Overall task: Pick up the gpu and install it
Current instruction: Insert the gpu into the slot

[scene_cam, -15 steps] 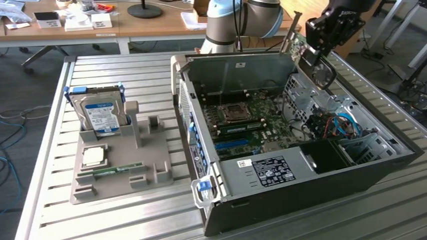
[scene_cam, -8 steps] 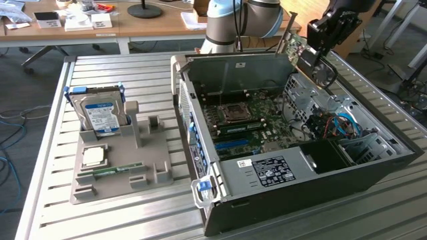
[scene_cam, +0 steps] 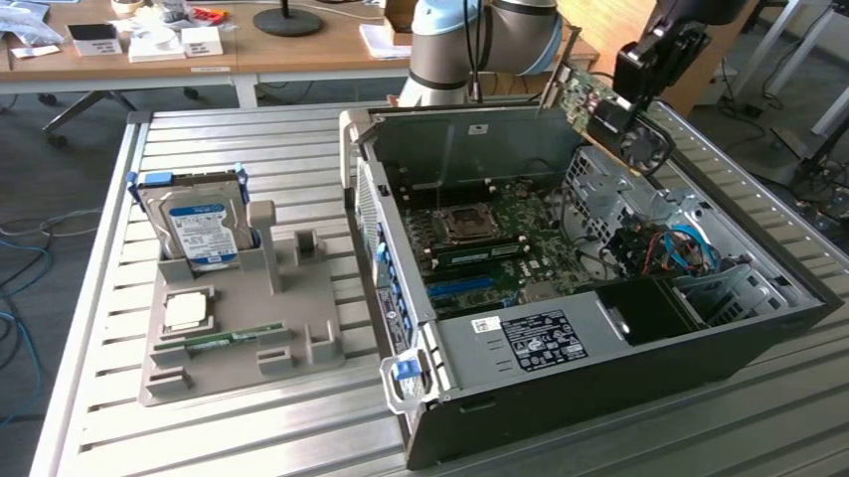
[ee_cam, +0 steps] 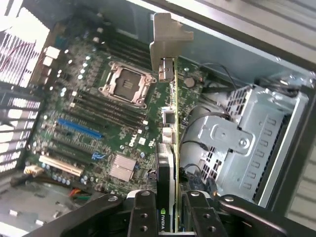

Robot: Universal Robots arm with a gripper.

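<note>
Ext. view, L to R: grey holder tray [scene_cam: 312, 348] keeps the hard drive [scene_cam: 199, 224] upright in a slot, w/ CPU [scene_cam: 186, 310] and RAM stick [scene_cam: 233, 340] lying flat, each easy to grab. PC case [scene_cam: 637, 348] lies open side up, motherboard [scene_cam: 478, 234] exposed. Gripper [scene_cam: 646, 60] is clamped on the gpu [scene_cam: 591, 99], which hangs above the case, edge toward the board, bracket [ee_cam: 168, 34] farthest from the jaws, prob. for slot alignment.

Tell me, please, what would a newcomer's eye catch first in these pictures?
First, the open computer case on the exterior view's right, its motherboard bared. Over the case the gripper holds the gpu, which the wrist view shows edge-on above the motherboard. On the exterior view's left, a hard drive stands in a grey holder.
</note>
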